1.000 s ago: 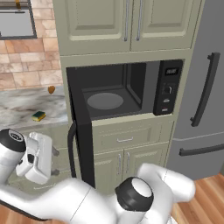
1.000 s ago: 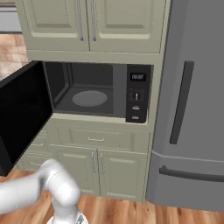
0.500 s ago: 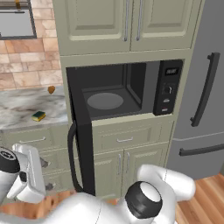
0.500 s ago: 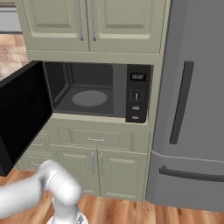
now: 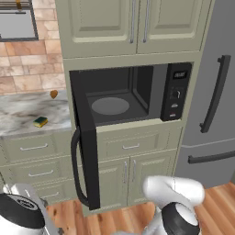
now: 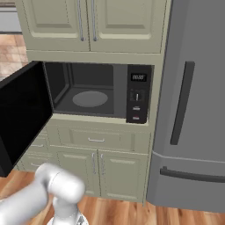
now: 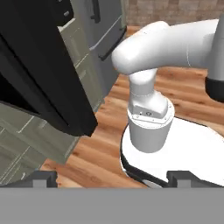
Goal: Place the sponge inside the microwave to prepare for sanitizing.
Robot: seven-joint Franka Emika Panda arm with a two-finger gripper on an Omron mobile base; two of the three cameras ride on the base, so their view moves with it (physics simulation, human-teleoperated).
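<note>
The sponge (image 5: 40, 121), yellow with a dark green top, lies on the marble counter (image 5: 23, 112) left of the microwave (image 5: 137, 92). The microwave's black door (image 5: 87, 156) hangs wide open, and the grey cavity with its round turntable (image 5: 110, 105) is bare. From the right side I see the same open microwave (image 6: 96, 88) and its door (image 6: 22, 114). My gripper (image 7: 113, 178) is open with nothing between its fingertips (image 7: 41, 177). It sits low, below the door's edge (image 7: 43, 74), and faces back at the floor.
A small orange-brown rounded object (image 5: 53, 94) rests farther back on the counter. The grey fridge (image 5: 215, 101) stands right of the microwave. Drawers and cabinet doors (image 5: 128, 174) fill the space below it. The open door juts out over the wooden floor (image 6: 132, 211).
My hand has dropped from mid-left to the bottom left corner of the left base view. The sponge, microwave and door have not moved.
</note>
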